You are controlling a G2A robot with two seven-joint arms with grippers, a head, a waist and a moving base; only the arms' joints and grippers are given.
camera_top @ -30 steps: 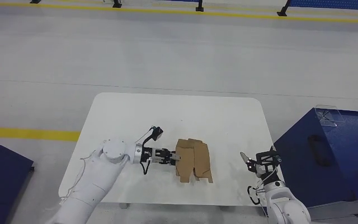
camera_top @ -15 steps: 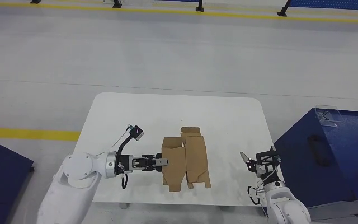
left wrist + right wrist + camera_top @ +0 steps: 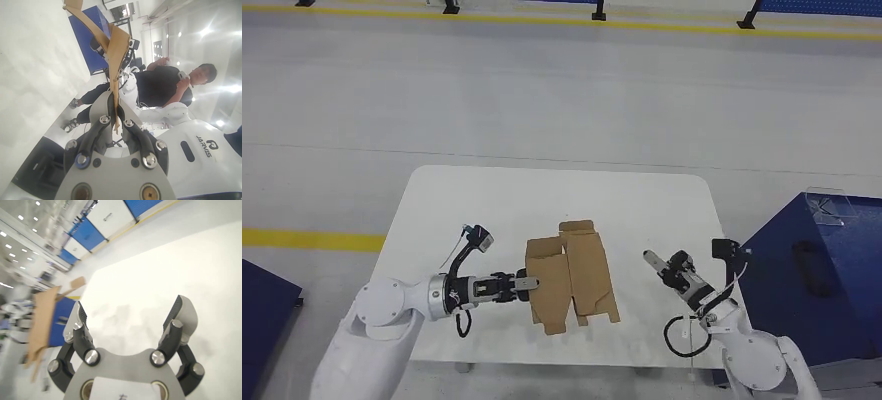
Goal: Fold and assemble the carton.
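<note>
The left gripper (image 3: 114, 100) is clamped on the near edge of the flat brown carton (image 3: 567, 278), with 1 finger pressed on each face of the cardboard. From those fingertips the carton stretches straight away, its 2 panels and end flaps partly unfolded over the white table (image 3: 642, 200). Beyond the carton's far side, clear of it, the right gripper (image 3: 128, 303) sits above the table with its 2 fingers spread wide on nothing.
</note>
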